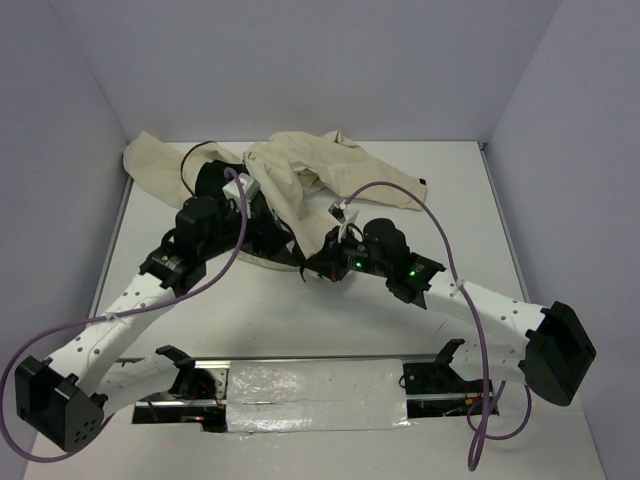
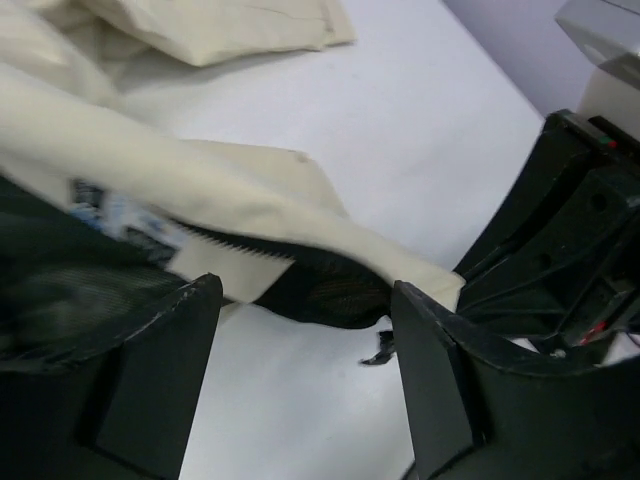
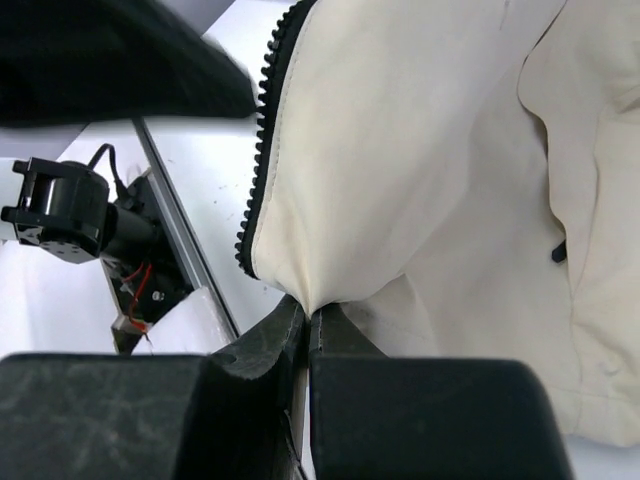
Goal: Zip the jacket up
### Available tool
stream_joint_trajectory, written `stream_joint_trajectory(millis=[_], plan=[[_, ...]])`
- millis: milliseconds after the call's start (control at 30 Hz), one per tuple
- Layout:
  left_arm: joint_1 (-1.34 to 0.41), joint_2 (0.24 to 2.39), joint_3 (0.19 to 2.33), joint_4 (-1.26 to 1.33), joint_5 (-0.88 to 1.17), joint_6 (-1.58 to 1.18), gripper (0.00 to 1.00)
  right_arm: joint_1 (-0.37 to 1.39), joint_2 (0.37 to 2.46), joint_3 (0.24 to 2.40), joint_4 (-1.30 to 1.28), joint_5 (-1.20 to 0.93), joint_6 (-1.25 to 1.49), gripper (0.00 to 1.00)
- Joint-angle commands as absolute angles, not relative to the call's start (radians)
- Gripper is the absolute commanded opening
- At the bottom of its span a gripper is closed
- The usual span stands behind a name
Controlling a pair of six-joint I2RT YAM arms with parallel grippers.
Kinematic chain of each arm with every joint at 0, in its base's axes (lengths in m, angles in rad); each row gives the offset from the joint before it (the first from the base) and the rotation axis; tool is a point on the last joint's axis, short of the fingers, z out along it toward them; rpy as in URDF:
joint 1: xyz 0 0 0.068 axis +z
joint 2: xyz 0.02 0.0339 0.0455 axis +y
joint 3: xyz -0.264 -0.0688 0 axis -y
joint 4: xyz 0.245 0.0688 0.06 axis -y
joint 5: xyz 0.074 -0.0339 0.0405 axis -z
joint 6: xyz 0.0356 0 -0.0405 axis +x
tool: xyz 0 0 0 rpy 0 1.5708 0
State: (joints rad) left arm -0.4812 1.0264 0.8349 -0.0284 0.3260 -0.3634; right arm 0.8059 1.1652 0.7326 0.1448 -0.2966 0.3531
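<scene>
The cream jacket [image 1: 300, 175] lies crumpled at the back middle of the table. In the right wrist view my right gripper [image 3: 308, 312] is shut on the jacket's lower corner [image 3: 400, 180], just beside the dark zipper teeth [image 3: 262, 130]. In the top view the right gripper [image 1: 314, 266] holds that hem lifted. My left gripper [image 2: 305, 290] is open, with its fingers [image 2: 160, 370] on either side of bare table, just under the raised hem and its black lining [image 2: 330, 290]. A small dark zipper pull [image 2: 378, 350] hangs near the left gripper's right finger. In the top view the left gripper [image 1: 276, 242] is close to the right one.
The white table [image 1: 450, 200] is bounded by grey walls on three sides. A metal rail with a foil-covered strip [image 1: 310, 390] runs along the near edge between the arm bases. The right arm's black body [image 2: 570, 230] fills the right of the left wrist view.
</scene>
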Motion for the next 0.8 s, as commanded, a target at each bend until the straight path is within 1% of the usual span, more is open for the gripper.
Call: stream_joint_trajectory(millis=[0, 133, 233, 333, 367, 433, 500, 533, 567, 600, 633, 667, 733, 767], plan=[[-0.433, 0.962, 0.942, -0.223, 0.175, -0.249, 0.81, 0.77, 1.166, 0.749, 0.201, -0.357, 0.319, 0.0], [-0.347, 0.905, 0.997, -0.363, 0.008, -0.227, 0.74, 0.756, 1.215, 0.793, 0.195, -0.379, 0.307, 0.0], [-0.259, 0.884, 1.014, -0.451, -0.076, -0.233, 0.75, 0.756, 1.259, 0.834, 0.184, -0.4, 0.292, 0.0], [-0.123, 0.943, 1.031, -0.558, -0.052, -0.284, 0.73, 0.756, 1.296, 0.868, 0.181, -0.416, 0.279, 0.0], [-0.05, 1.004, 1.034, -0.581, -0.043, -0.3, 0.72, 0.756, 1.302, 0.876, 0.179, -0.419, 0.278, 0.0], [-0.022, 1.067, 1.039, -0.595, -0.075, -0.316, 0.72, 0.756, 1.315, 0.893, 0.179, -0.425, 0.272, 0.0], [-0.02, 1.155, 1.037, -0.56, -0.077, -0.293, 0.75, 0.756, 1.321, 0.899, 0.179, -0.434, 0.265, 0.0], [-0.014, 1.196, 1.046, -0.546, -0.081, -0.293, 0.78, 0.756, 1.321, 0.902, 0.181, -0.44, 0.264, 0.0], [0.027, 1.301, 1.061, -0.54, -0.057, -0.301, 0.8, 0.756, 1.322, 0.903, 0.181, -0.443, 0.258, 0.0], [0.05, 1.36, 1.121, -0.555, -0.04, -0.325, 0.8, 0.758, 1.324, 0.908, 0.178, -0.449, 0.256, 0.0], [0.09, 1.49, 1.167, -0.61, 0.0, -0.328, 0.79, 0.758, 1.324, 0.916, 0.167, -0.449, 0.253, 0.0], [0.098, 1.547, 1.255, -0.632, 0.017, -0.328, 0.78, 0.759, 1.324, 0.92, 0.163, -0.448, 0.244, 0.0], [0.1, 1.642, 1.31, -0.644, 0.005, -0.325, 0.79, 0.758, 1.322, 0.92, 0.163, -0.44, 0.241, 0.0], [0.101, 1.652, 1.315, -0.6, 0.005, -0.327, 0.8, 0.758, 1.318, 0.92, 0.166, -0.442, 0.238, 0.0]])
